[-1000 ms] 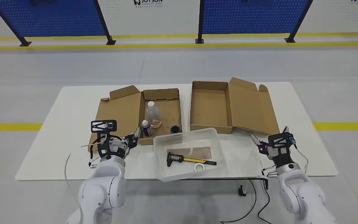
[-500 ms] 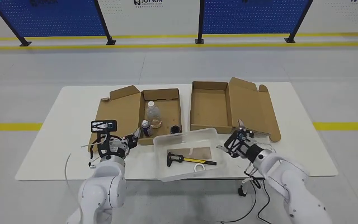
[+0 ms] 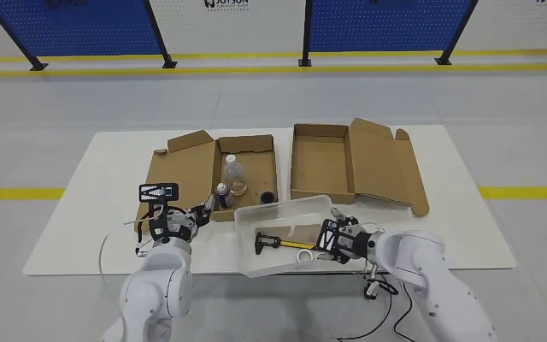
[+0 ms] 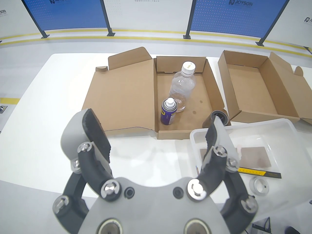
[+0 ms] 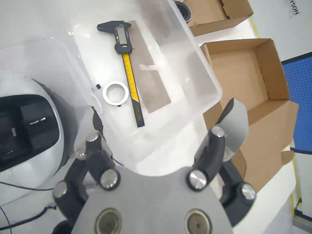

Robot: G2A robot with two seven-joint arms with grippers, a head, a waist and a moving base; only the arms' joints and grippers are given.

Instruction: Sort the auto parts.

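Clear plastic bin (image 3: 282, 204) sits at the front edge of the white counter (image 3: 102, 197); inside it a digital caliper (image 5: 126, 64) lies flat, its long axis along the bin's length, black display head toward the robot's left, yellow scale tip toward the right gripper (image 3: 335, 239); a metal ring (image 5: 115, 92) lies just beside the scale. Right gripper hovers at the bin's right end, fingers released and spread. Left gripper (image 4: 156, 127) hangs over the counter beside an open cardboard box (image 3: 249, 145) holding a water bottle (image 3: 234, 175) and spray can (image 3: 224, 195); its fingers are spread, grasping nothing.
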